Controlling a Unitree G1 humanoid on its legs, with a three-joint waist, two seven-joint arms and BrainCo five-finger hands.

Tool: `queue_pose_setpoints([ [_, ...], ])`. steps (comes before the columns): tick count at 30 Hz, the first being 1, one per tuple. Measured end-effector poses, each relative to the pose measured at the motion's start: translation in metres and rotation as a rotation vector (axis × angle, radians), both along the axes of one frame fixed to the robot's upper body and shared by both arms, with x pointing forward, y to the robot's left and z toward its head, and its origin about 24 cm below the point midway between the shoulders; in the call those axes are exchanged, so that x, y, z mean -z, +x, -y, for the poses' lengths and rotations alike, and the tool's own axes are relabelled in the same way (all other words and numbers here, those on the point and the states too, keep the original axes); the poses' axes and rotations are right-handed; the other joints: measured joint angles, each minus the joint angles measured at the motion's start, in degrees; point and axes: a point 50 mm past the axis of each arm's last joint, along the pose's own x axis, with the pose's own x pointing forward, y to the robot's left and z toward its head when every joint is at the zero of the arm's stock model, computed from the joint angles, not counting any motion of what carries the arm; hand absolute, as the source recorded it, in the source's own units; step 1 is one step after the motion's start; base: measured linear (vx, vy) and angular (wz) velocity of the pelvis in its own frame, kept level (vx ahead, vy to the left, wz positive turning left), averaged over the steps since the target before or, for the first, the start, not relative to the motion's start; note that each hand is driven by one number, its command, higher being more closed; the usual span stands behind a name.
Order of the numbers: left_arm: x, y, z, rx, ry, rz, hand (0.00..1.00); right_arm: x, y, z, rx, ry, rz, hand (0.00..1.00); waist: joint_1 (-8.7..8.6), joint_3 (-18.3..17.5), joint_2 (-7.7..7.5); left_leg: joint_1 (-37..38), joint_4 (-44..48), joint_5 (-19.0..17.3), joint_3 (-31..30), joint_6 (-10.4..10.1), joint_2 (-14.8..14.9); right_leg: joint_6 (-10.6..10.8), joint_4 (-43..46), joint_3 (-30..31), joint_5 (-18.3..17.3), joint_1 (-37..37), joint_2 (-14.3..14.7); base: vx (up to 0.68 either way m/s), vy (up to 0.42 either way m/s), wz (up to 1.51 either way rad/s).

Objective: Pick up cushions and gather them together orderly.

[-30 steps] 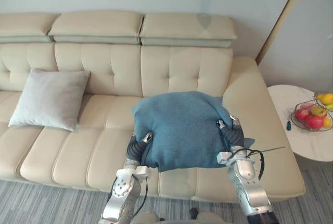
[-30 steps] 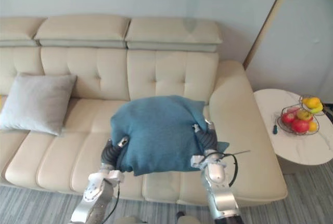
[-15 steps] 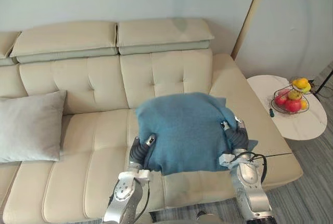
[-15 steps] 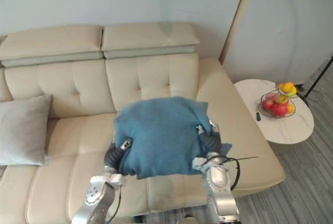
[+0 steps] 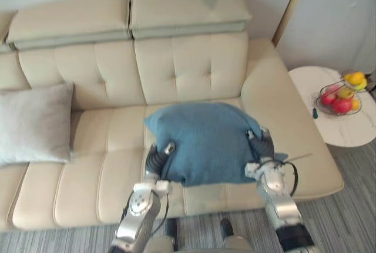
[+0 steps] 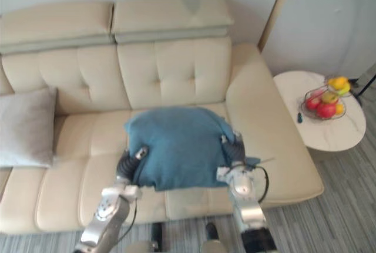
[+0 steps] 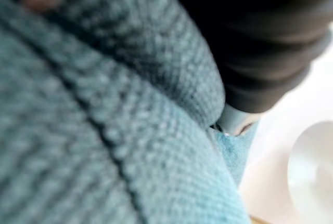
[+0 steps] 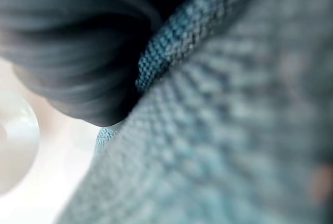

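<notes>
1. The blue cushion (image 5: pixel 202 144) looks lifted over the seat of the sofa (image 5: pixel 188 71), right of the middle, pinned between your left hand (image 5: pixel 154 160) and right hand (image 5: pixel 264 149).
2. Each hand presses against its own side edge. The fabric hides part of the fingers, but they hold the cushion between them.
3. Press inward evenly from both sides; uneven pressure would likely let the soft cushion sag or twist out.
4. Carry it forward and down onto the seat at the right end, apart from the grey cushion (image 5: pixel 34 122) leaning on the backrest at the left end.
5. Set it at the right end of the sofa, upright against the backrest with edges lined up, before you let go.
</notes>
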Motion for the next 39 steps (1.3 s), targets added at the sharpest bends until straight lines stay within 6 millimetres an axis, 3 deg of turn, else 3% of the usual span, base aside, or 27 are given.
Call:
queue_pose_setpoints([
  [1,-0.005,0.005,0.000,-0.008,0.000,0.020,1.00,-0.005,0.004,-0.001,0.002,0.000,0.017,1.00,0.12,0.4,0.07,-0.6,-0.2,0.4,-0.1,0.1,0.0,0.1,0.1,-0.1,0.2,-0.7,0.0,-0.18,-0.027,0.21],
  [6,-0.093,0.071,0.000,-0.138,0.045,0.305,1.00,-0.098,0.050,-0.014,0.107,-0.106,0.315,1.00,2.07,3.2,1.58,-7.8,-4.2,5.2,-1.3,-0.8,0.6,0.8,3.1,-1.6,1.4,-10.3,0.4,-0.14,-0.023,0.16],
  [7,-0.103,0.077,0.001,-0.151,0.047,0.335,1.00,-0.109,0.054,-0.015,0.122,-0.107,0.349,1.00,2.15,3.8,1.75,-8.1,-4.7,5.7,-1.4,-0.9,0.6,0.8,3.5,-1.7,1.4,-11.0,0.4,-0.08,-0.019,0.09],
  [10,-0.158,0.101,0.003,-0.204,0.035,0.478,1.00,-0.169,0.068,-0.019,0.184,-0.118,0.513,1.00,2.12,6.5,3.05,-10.9,-6.4,8.2,-2.1,-0.9,0.7,1.1,4.4,-2.0,2.0,-14.6,0.6,-0.07,-0.016,0.09],
  [12,-0.209,0.116,0.001,-0.249,0.049,0.583,1.00,-0.217,0.075,-0.022,0.238,-0.133,0.624,1.00,2.09,9.3,4.02,-14.2,-6.4,9.9,-2.1,-0.5,0.6,1.4,4.0,-1.9,3.1,-17.7,0.6,-0.05,-0.017,0.01],
  [13,-0.219,0.118,-0.001,-0.258,0.054,0.601,1.00,-0.225,0.075,-0.023,0.248,-0.134,0.643,1.00,2.08,10.1,4.12,-14.6,-6.4,10.1,-2.1,-0.4,0.6,1.4,3.9,-1.8,3.3,-18.1,0.6,-0.03,-0.033,-0.07],
  [14,-0.240,0.121,-0.002,-0.275,0.066,0.641,1.00,-0.245,0.075,-0.027,0.271,-0.137,0.690,1.00,1.99,11.3,4.33,-16.2,-6.4,10.5,-2.0,-0.4,0.6,1.4,3.7,-1.6,3.8,-19.8,0.6,-0.01,-0.032,-0.08],
  [17,-0.275,0.126,-0.002,-0.306,0.059,0.684,1.00,-0.273,0.073,-0.030,0.322,-0.123,0.753,1.00,1.87,12.6,4.95,-20.7,-6.5,11.2,-1.8,-0.7,0.7,1.6,3.0,-1.4,4.7,-23.8,0.6,0.00,-0.024,-0.04],
  [18,-0.278,0.127,-0.001,-0.309,0.054,0.685,1.00,-0.275,0.073,-0.029,0.330,-0.117,0.755,1.00,1.88,12.7,5.01,-21.3,-6.5,11.3,-1.8,-0.8,0.7,1.6,3.0,-1.5,4.7,-24.4,0.6,0.04,-0.034,0.01],
  [19,-0.285,0.127,0.002,-0.316,0.049,0.689,0.00,-0.279,0.074,-0.030,0.346,-0.097,0.749,1.00,1.86,13.4,5.04,-22.8,-6.5,11.7,-1.5,-1.2,0.7,1.6,3.1,-1.4,4.7,-26.0,0.6,0.03,-0.024,0.00],
  [20,-0.286,0.128,0.003,-0.317,0.042,0.688,0.00,-0.280,0.075,-0.030,0.351,-0.094,0.748,0.00,1.90,13.8,5.03,-23.1,-6.5,12.1,-1.4,-1.7,0.7,1.6,3.2,-1.4,4.7,-26.4,0.5,0.05,-0.054,0.02],
  [23,-0.284,0.132,0.002,-0.340,0.000,0.647,0.00,-0.276,0.078,-0.030,0.359,-0.071,0.720,0.00,2.09,14.4,5.36,-25.9,-6.5,13.1,-1.2,-3.2,0.9,1.6,3.6,-1.5,4.7,-29.2,0.6,0.05,-0.070,0.00],
  [25,-0.282,0.139,0.002,-0.346,-0.026,0.592,0.00,-0.272,0.088,-0.029,0.351,-0.052,0.651,0.00,2.13,15.4,5.37,-27.2,-6.5,13.5,-1.1,-3.7,1.4,1.4,4.7,-1.5,4.6,-31.0,1.0,0.04,-0.084,-0.02],
  [26,-0.278,0.145,0.004,-0.336,-0.056,0.539,0.00,-0.265,0.095,-0.025,0.343,-0.032,0.598,0.00,2.13,15.5,5.42,-28.8,-6.5,14.3,-1.1,-5.0,1.7,0.9,5.9,-1.8,4.3,-33.0,1.3,0.01,-0.105,0.04],
  [29,-0.253,0.156,0.004,-0.333,-0.094,0.401,0.00,-0.246,0.108,-0.027,0.262,0.010,0.474,0.00,2.21,16.7,5.45,-29.9,-6.5,14.4,-1.1,-5.1,2.8,-0.1,7.9,-2.0,3.6,-35.0,2.4,-0.01,-0.125,-0.07],
  [30,-0.234,0.160,-0.007,-0.362,-0.137,0.330,0.00,-0.239,0.111,-0.028,0.220,0.036,0.434,0.00,2.05,17.8,5.43,-29.9,-6.5,14.4,-1.1,-5.1,3.3,-0.5,9.6,-2.0,3.1,-36.0,3.1,-0.03,-0.104,-0.09],
  [34,-0.192,0.162,-0.025,-0.395,-0.196,0.222,0.00,-0.228,0.114,-0.036,0.144,0.094,0.399,0.00,1.97,18.2,5.24,-29.5,-6.5,11.9,-0.3,-5.8,4.7,-0.9,13.0,-2.2,2.1,-37.3,4.4,-0.04,-0.081,-0.07],
  [39,-0.163,0.161,-0.030,-0.400,-0.252,0.144,0.00,-0.214,0.115,-0.029,0.128,0.127,0.371,0.00,1.95,18.2,5.20,-28.5,-6.5,11.6,0.9,-5.4,4.6,-0.7,15.1,-2.2,1.2,-37.2,3.9,-0.03,-0.032,0.06],
])
